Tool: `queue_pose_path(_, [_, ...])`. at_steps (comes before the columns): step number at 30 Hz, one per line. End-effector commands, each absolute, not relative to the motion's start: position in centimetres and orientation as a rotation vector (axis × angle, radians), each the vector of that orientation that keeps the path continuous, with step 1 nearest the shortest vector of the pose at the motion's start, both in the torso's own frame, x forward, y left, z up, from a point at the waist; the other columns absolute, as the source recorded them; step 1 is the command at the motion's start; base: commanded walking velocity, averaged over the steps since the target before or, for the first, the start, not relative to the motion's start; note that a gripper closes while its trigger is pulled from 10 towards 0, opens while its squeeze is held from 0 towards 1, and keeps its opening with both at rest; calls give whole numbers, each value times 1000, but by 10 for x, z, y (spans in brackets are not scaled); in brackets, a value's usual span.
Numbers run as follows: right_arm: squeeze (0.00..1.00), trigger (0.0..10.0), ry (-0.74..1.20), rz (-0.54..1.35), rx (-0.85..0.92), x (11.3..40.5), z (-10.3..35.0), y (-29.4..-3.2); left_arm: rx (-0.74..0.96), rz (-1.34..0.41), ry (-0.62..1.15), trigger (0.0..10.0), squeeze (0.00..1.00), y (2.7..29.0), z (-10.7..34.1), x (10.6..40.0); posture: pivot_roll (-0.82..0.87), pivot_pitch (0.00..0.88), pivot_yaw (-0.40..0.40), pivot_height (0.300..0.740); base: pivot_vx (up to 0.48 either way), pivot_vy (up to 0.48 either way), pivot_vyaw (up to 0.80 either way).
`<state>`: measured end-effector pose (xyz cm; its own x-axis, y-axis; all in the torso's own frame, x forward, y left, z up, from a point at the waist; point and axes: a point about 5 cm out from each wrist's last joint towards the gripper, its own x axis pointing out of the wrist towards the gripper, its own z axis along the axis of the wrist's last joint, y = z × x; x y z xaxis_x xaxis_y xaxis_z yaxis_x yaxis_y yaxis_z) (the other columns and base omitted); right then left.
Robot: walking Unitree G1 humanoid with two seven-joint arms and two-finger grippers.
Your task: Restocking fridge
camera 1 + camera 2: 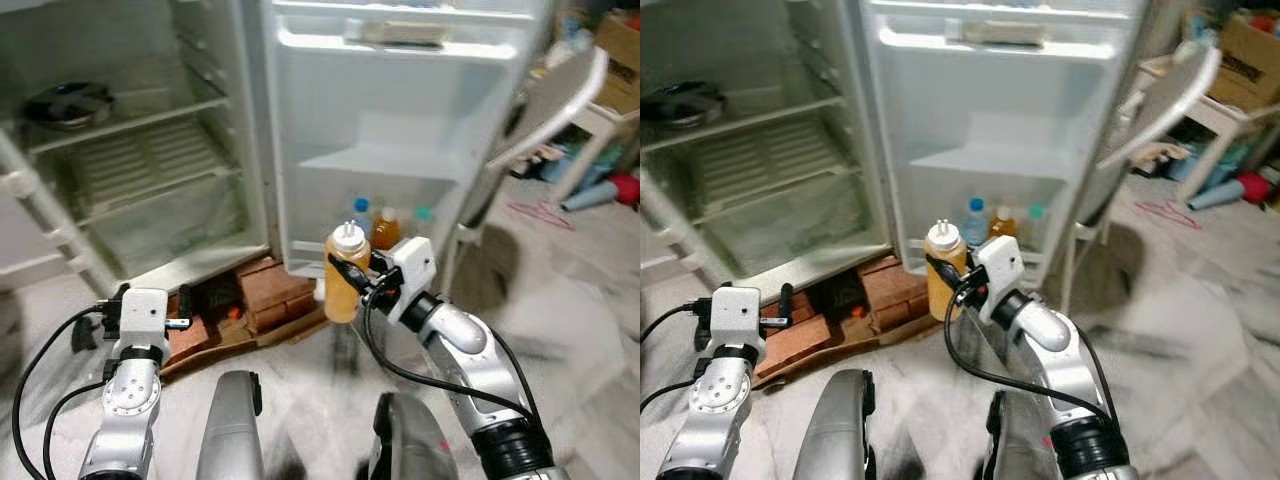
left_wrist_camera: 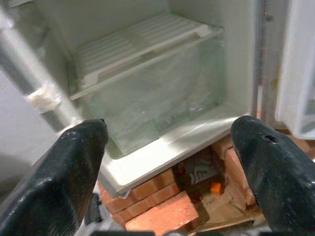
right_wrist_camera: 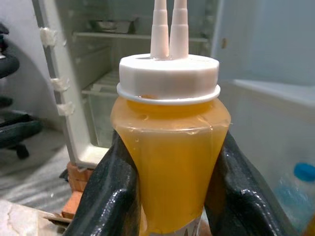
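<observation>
Before the open fridge door (image 1: 400,130), upright squeeze bottle (image 1: 343,275), nozzles up, in right hand (image 1: 362,283)

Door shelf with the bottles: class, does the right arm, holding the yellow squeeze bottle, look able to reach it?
Probably yes: the fridge door stands open, and the right gripper holds the squeeze bottle before the door shelf, nothing between.

Squeeze bottle (image 3: 170,162): amber-yellow contents, white cap with two white nozzles; gripper fingers (image 3: 110,196) around it glossy black; fridge (image 1: 150,160) interior white to pale grey, ribbed white shelves; door (image 1: 400,130) white; bottles in door shelf: one blue-capped (image 1: 361,206), one amber with white cap (image 1: 387,230), one teal-capped (image 1: 423,214); bricks (image 2: 162,216) under fridge reddish-orange; robot arms (image 1: 130,390) silver, cables black; dish (image 1: 68,103) on upper shelf dark; floor pale grey.
</observation>
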<state>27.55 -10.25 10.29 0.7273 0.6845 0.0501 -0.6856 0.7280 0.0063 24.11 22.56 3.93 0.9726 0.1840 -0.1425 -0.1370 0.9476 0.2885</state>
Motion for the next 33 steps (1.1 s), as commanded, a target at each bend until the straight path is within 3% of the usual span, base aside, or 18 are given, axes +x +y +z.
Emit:
queue_pose_path(1, [0, 10000, -104, 780, 27, 279, 115, -96, 288, 183, 176, 10000, 0, 230, 38, 239, 80, 15, -35, 600, 386, 0, 638])
queue_pose_path(8, [0, 10000, -109, 790, 25, 278, 115, -95, 288, 182, 182, 10000, 0, 229, 36, 238, 79, 19, -37, 600, 385, 0, 624])
queue_pose_path(21, [0, 10000, -130, 715, 8, 284, 117, -103, 278, 175, 194, 10000, 0, 227, 34, 238, 79, 25, -40, 600, 346, 0, 0])
queue_pose_path(30, [0, 10000, -94, 666, -1, 288, 109, -107, 251, 146, 216, 10000, 0, 221, 30, 231, 97, 63, -65, 600, 0, 0, 0])
queue_pose_path(33, [0, 10000, -58, 670, 0, 288, 100, -104, 255, 161, 240, 10000, 0, 229, 26, 220, 99, 101, -77, 580, 0, 0, 0])
